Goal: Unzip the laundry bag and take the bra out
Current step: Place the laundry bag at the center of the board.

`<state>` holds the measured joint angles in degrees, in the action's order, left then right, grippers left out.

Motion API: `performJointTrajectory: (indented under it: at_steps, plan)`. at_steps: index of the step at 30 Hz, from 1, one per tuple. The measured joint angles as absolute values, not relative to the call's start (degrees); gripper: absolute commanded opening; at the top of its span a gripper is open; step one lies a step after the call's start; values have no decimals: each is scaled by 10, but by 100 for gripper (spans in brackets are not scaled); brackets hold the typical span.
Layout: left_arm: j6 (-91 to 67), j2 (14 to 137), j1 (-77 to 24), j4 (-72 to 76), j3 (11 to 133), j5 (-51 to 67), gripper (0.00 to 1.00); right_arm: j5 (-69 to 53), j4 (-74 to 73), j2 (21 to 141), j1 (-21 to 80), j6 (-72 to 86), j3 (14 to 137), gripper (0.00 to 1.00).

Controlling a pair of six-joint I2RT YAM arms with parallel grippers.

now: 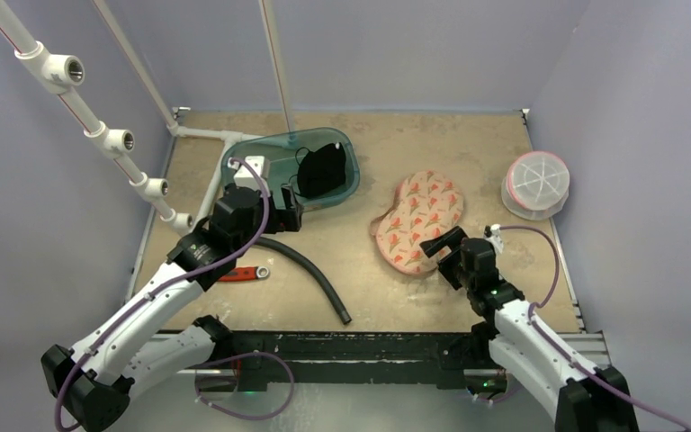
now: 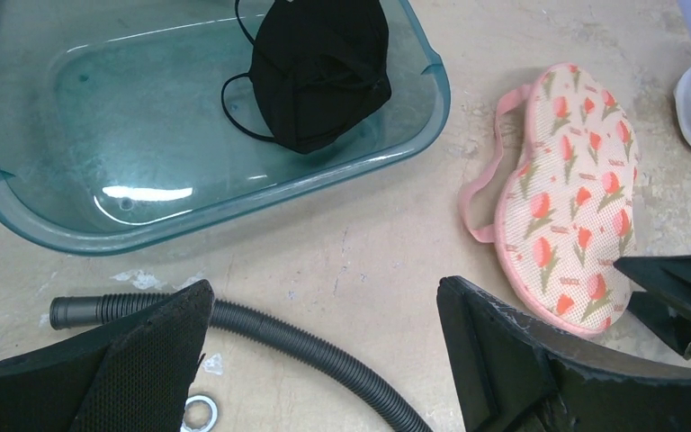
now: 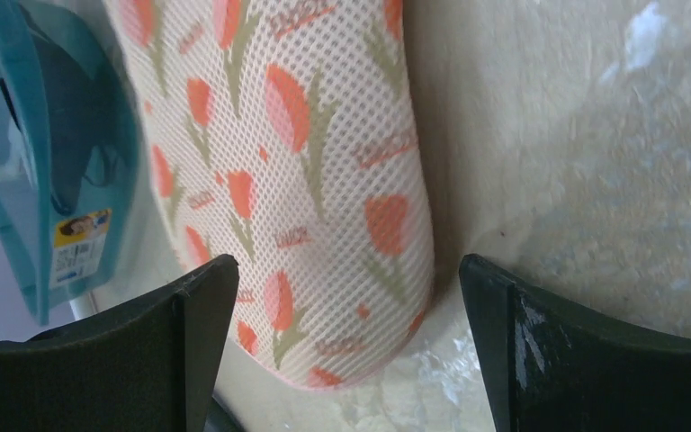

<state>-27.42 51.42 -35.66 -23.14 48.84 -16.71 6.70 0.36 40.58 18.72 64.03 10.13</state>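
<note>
The laundry bag is pink mesh printed with tulips and lies flat on the table, right of centre. A black bra with thin straps lies folded in the teal tub. My right gripper is open at the bag's near end, and that end sits between its fingers without touching either. My left gripper is open and empty, held over the table just in front of the tub.
A black corrugated hose curves across the table below the left gripper. A red wrench lies beside the left arm. A white mesh container stands at the right edge. White pipes run along the left wall.
</note>
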Motion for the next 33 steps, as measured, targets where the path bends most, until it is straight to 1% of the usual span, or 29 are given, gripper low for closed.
performJointTrajectory:
  at_steps: [2, 6, 11, 17, 18, 19, 21, 23, 25, 28, 30, 33]
  plan:
    - [-274, 512, -357, -231, 488, -167, 93, 81, 19, 428, 187, 634, 114, 94]
    - [-274, 508, -357, -231, 488, -166, 93, 90, 57, 458, 187, 630, 124, 87]
    - [-276, 507, -357, -229, 487, -146, 91, 73, 113, 504, 187, 630, 125, 73]
    - [-310, 505, -357, -197, 435, -77, 89, 50, 153, 502, 187, 619, 125, 56]
    - [-320, 503, -357, -191, 421, -66, 89, 47, 159, 501, 187, 617, 124, 56]
    - [-327, 499, -357, -185, 405, -55, 89, 43, 167, 501, 187, 615, 123, 61]
    - [-345, 487, -357, -171, 376, -31, 88, 33, 175, 502, 187, 613, 120, 75]
    - [-368, 473, -358, -146, 346, 0, 88, 30, 174, 503, 187, 610, 119, 84]
    - [-389, 464, -368, -114, 320, 26, 88, 30, 168, 502, 187, 606, 119, 88]
    - [-419, 465, -419, -60, 290, 37, 88, 34, 157, 500, 187, 604, 115, 88]
    - [-432, 474, -462, -34, 284, 32, 88, 35, 158, 499, 187, 603, 107, 85]
    - [-454, 509, -519, 15, 284, 16, 88, 33, 170, 522, 187, 601, 100, 75]
